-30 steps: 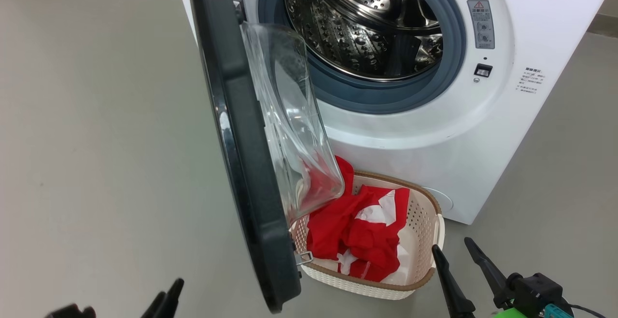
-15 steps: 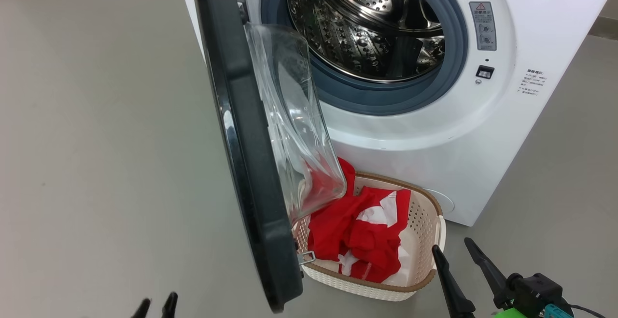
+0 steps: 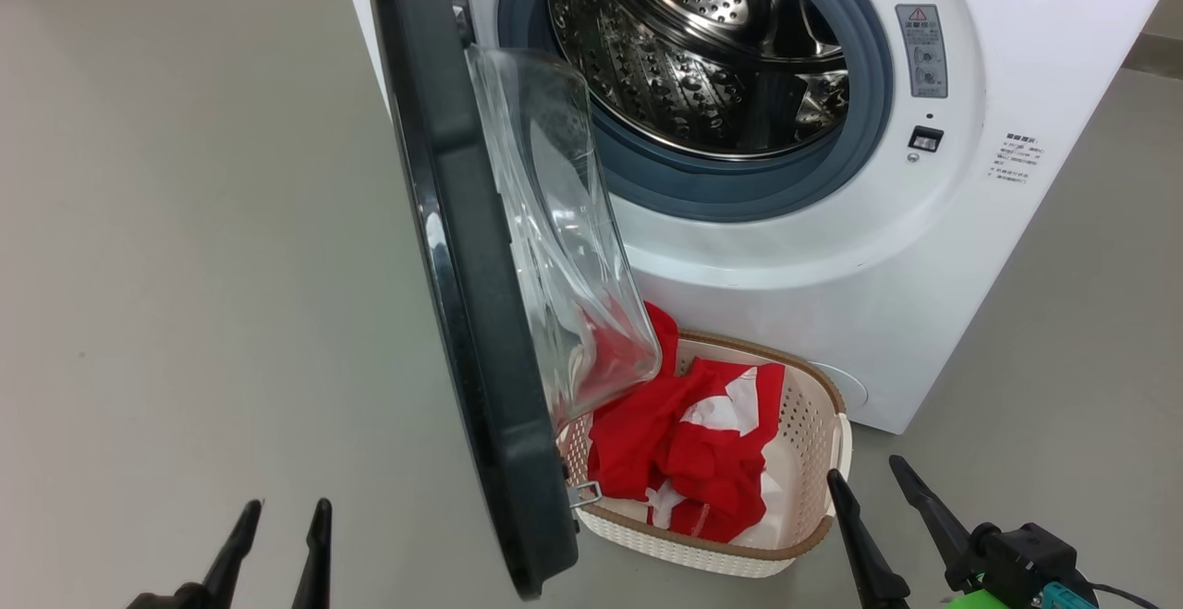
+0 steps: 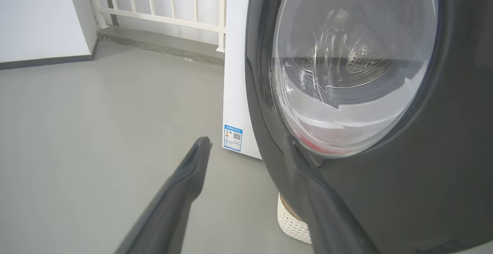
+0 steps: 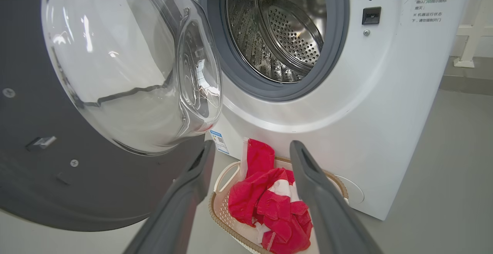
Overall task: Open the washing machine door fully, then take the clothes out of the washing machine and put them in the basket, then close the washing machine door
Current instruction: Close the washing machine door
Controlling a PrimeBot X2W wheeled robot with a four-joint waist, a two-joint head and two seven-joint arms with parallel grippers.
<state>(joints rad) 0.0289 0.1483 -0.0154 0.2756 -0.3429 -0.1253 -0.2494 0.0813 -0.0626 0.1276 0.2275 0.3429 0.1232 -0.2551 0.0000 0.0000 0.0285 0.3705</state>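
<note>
**A:** How are the two end effectors placed?

**B:** The left end effector [image 3: 288,507] has its fingers spread and holds nothing. It is low, on the outer side of the washing machine door [image 3: 453,221], with a strip of floor [image 3: 185,267] between them in the head view. In its wrist view one finger overlaps the black rim, but I cannot tell if it touches. The right end effector [image 3: 864,467] is also spread and empty, just beside the near right corner of the basket [image 3: 813,424].

**A:** How far along is the task?

**B:** The door stands swung well out, edge-on to the head camera, with its glass bowl hanging over the basket's left end. The clothes [image 3: 684,461] lie in the basket, a red heap with white patches, one fold draped over the far rim.

**A:** And the drum?

**B:** No red shows in the steel drum [image 3: 702,64] of the washing machine [image 3: 832,295], though the door bowl hides part of its lower left. I judge the unloading done, and closing the door is what is left. The left end effector looks best placed to push it.
</note>
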